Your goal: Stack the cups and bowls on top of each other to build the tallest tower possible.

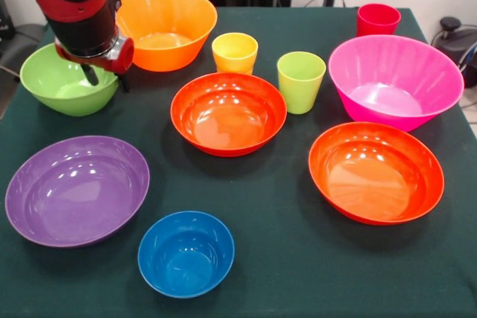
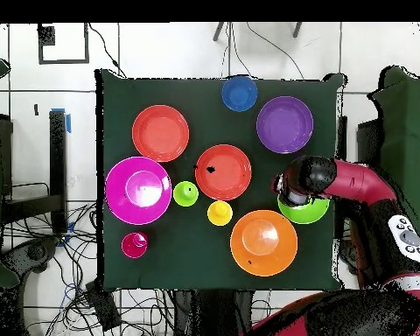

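My gripper hangs at the far left over the right-hand rim of the lime-green bowl. It is open, with one finger inside the bowl and the other outside the rim. In the overhead view the gripper and arm hide part of that bowl. The deep orange bowl stands beside it. The yellow-orange cup, lime green cup and red cup stand upright and apart. The magenta bowl, two red-orange bowls, the purple bowl and the small blue bowl each stand alone. Nothing is nested.
A dark green cloth covers the table. The bowls and cups are spread across the whole top with narrow gaps between them. Cables and floor show past the table's edges in the overhead view.
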